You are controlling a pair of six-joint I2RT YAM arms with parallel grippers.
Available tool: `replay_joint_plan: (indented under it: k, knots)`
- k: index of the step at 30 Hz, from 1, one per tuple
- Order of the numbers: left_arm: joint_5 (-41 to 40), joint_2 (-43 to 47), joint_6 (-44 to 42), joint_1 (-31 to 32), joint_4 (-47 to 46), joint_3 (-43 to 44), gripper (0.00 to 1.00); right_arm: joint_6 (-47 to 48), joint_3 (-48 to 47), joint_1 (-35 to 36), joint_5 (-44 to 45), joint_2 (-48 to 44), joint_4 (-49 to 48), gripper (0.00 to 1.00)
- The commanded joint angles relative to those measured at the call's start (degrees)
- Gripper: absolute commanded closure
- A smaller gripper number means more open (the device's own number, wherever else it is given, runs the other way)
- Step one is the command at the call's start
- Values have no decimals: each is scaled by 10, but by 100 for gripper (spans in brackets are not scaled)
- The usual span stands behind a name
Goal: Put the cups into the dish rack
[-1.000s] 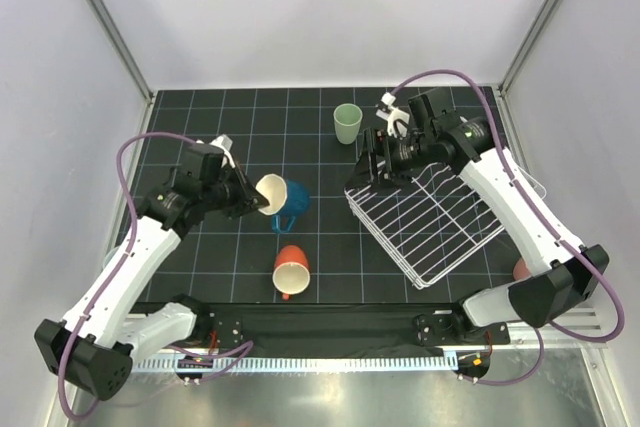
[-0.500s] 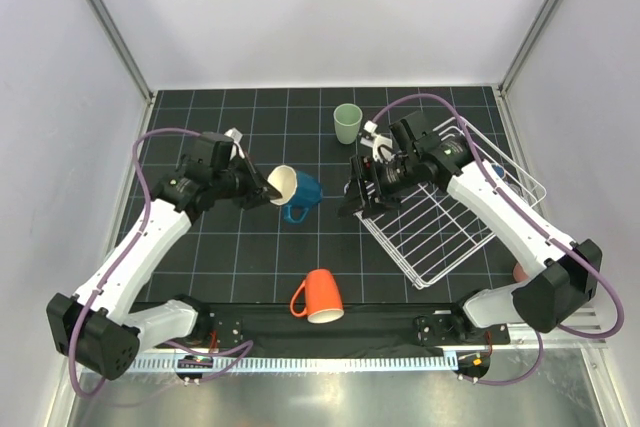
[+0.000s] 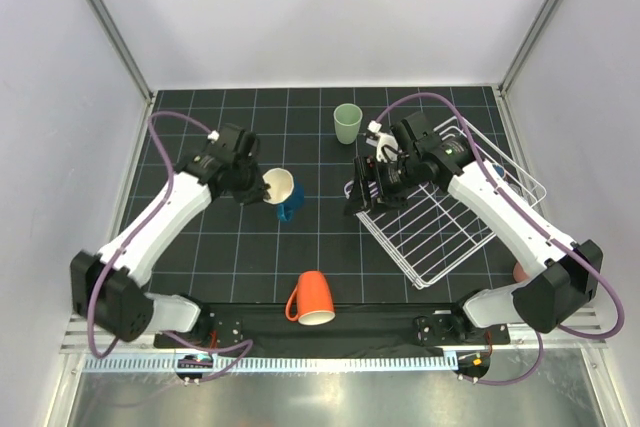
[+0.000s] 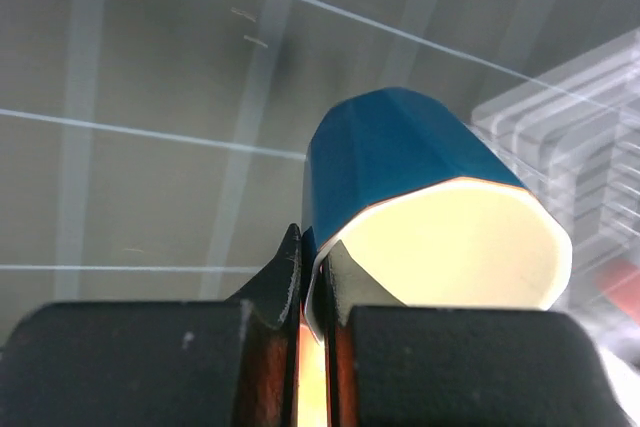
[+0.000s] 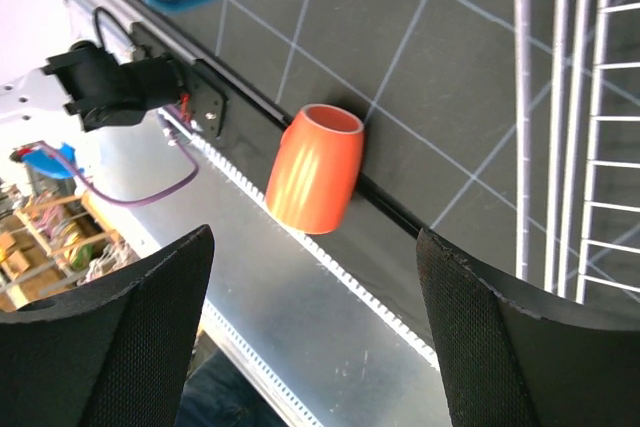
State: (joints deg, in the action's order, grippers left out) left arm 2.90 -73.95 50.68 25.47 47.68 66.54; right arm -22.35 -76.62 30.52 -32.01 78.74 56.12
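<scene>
A: What does the left arm have?

B: The left gripper (image 4: pixel 318 282) has its jaws closed on the rim of the blue mug (image 3: pixel 292 195). One finger is inside against the cream lining and the other is outside. The mug is tipped over, mouth toward the worktop's left edge, a little left of centre. I cannot tell whether it is clear of the surface.

A: How will it handle?

B: It is rigid and looks glazed, so I judge it slick with some weight. Pinched by one thin wall, it may swing about the jaws, so it wants a slow carry and a gentle set-down.

A: And the loose ones?

B: The orange mug (image 3: pixel 312 297) lies on its side by the near edge, mouth toward that edge. It can roll, so I would take it by the rim wall or the handle. The pale green tumbler (image 3: pixel 347 124) stands upright near the far edge and looks light. A rim pinch should do.

A: The right side?

B: The right gripper (image 3: pixel 368 190) hangs at the left corner of the dish rack (image 3: pixel 430 222), jaws wide with nothing between them. The rack sits skewed across the worktop's right half. A pink cup (image 3: pixel 520 270) peeks out by the right edge, mostly hidden behind the arm.
</scene>
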Motion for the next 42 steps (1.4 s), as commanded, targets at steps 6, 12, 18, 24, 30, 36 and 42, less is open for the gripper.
replay_joint_plan:
  k: [6, 12, 18, 24, 30, 36, 42]
  knots:
    - [-235, -146, -103, 34, 32, 107, 100, 14, -14, 2, 65, -24, 25, 18]
    - [-234, -252, -129, 34, 33, 174, 100, 6, 2, 2, 78, -46, 22, 18]
    - [-197, -280, -125, 34, 31, 184, 100, 4, 8, 2, 85, -58, 24, 18]
    - [-191, -252, -120, 29, 16, 133, 91, 1, 9, 2, 84, -59, 21, 18]
    - [-182, -232, -119, 23, 29, 121, 40, -1, 13, 2, 75, -54, 11, 18]
    - [-185, -180, -111, 23, 50, 120, 25, 1, 13, 2, 74, -54, 10, 18]
    - [-192, -87, -109, 26, 106, 117, 18, 3, 9, 2, 75, -50, 7, 17]
